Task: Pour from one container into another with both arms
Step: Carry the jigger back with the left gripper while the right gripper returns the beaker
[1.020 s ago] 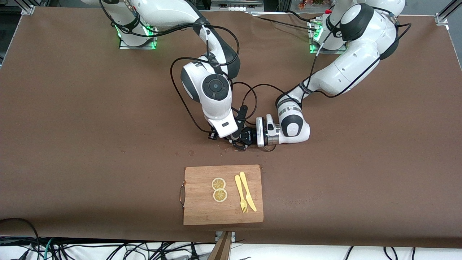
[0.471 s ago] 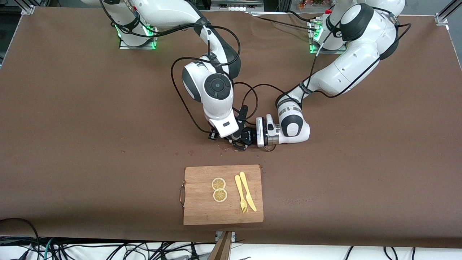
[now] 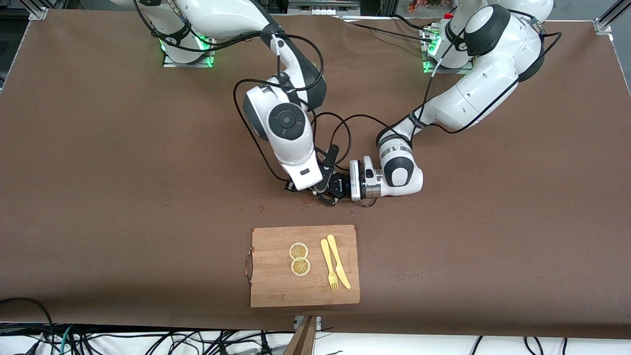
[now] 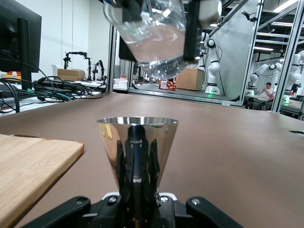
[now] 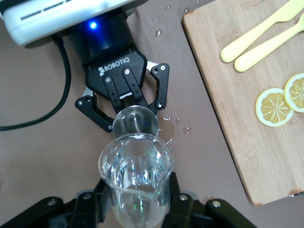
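My right arm (image 3: pixel 281 118) has swung a little toward its own end of the table and tipped back toward upright in the last second, while my left arm (image 3: pixel 468 98) has not budged. So the pour is ending or done, I judge. My right gripper (image 5: pixel 137 202) is clenched on a clear cup (image 5: pixel 137 178) holding water, tilted with its lip just above the steel cup (image 4: pixel 138 142). My left gripper (image 4: pixel 137 209) is clamped on that steel cup's base and holds it upright, low over the table (image 3: pixel 98 172), above a spot farther from the camera than the board (image 3: pixel 276 281). Drops of water lie on the table around the steel cup, so some has missed. The lemon slices (image 3: pixel 299 259), fork (image 3: pixel 329 266) and knife (image 3: pixel 338 261) rest on the board untouched. Next I should bring the clear cup upright and move it away.
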### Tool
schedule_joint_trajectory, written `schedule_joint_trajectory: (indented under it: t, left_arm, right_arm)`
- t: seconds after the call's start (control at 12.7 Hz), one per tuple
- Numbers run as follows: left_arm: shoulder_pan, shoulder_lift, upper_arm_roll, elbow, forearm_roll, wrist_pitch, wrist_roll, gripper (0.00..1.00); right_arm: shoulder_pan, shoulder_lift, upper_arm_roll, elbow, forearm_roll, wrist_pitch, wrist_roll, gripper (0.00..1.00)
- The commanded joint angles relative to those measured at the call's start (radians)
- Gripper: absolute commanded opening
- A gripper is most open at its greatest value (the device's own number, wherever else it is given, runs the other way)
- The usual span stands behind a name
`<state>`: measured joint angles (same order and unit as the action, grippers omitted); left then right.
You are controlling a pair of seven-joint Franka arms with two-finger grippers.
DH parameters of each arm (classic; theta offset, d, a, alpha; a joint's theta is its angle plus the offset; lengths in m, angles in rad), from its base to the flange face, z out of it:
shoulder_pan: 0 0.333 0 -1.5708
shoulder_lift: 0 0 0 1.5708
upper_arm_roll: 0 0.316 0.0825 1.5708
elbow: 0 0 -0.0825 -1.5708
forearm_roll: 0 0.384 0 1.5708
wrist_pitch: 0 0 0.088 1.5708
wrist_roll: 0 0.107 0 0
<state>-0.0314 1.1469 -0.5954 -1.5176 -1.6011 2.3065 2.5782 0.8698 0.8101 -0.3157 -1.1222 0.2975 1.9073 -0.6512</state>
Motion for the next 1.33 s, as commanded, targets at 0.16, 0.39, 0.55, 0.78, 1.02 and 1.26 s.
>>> schedule_joint_trajectory:
  t: [0.16, 0.39, 0.55, 0.78, 1.02, 1.26]
  left_arm:
    - [0.001, 0.01, -0.01, 0.025, -0.04, 0.008, 0.02, 0.0]
    - [0.011, -0.007, -0.01, 0.023, -0.048, 0.007, 0.002, 0.0]
    - [0.014, -0.022, -0.004, 0.023, -0.049, -0.001, -0.025, 0.0]
    - [0.037, -0.087, 0.011, 0.007, -0.039, -0.007, -0.091, 0.0]
    - [0.077, -0.134, 0.075, -0.012, -0.011, -0.106, -0.128, 0.0]
    - [0.117, -0.182, 0.181, -0.026, 0.059, -0.278, -0.208, 0.0]
  right_arm:
    - [-0.109, -0.061, 0.006, -0.051, 0.207, -0.019, -0.144, 0.36]
    - [-0.199, -0.098, 0.007, -0.102, 0.317, -0.02, -0.328, 0.36]
    - [-0.262, -0.13, 0.01, -0.151, 0.386, -0.02, -0.446, 0.36]
    - [-0.342, -0.17, 0.012, -0.237, 0.48, -0.022, -0.617, 0.36]
    - [-0.452, -0.204, 0.023, -0.348, 0.609, -0.022, -0.868, 0.36]
    - [-0.569, -0.221, 0.043, -0.444, 0.686, -0.1, -1.126, 0.36]
